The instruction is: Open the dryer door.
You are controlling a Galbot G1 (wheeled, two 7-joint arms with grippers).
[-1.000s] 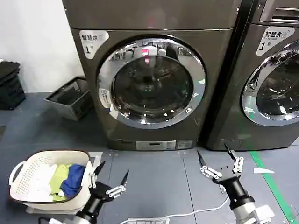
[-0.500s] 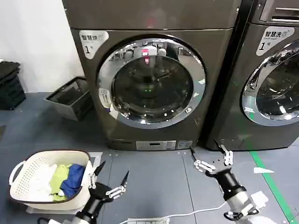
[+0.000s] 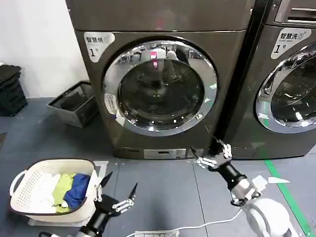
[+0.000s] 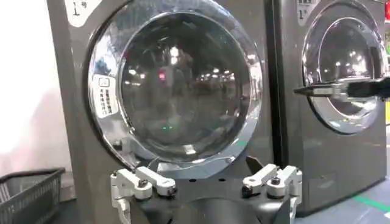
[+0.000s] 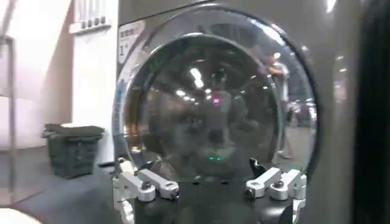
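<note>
Step in hand: approach, as we judge it. Dryer door shut, flush in chrome ring, front centre.

Right end effector raised low before dryer's lower right corner, fingers apart, clear of door.

Left end effector parked low beside laundry basket, fingers apart.

Next, we reckon: lift right end effector to door's right rim, find handle, grip, pull outward.
</note>
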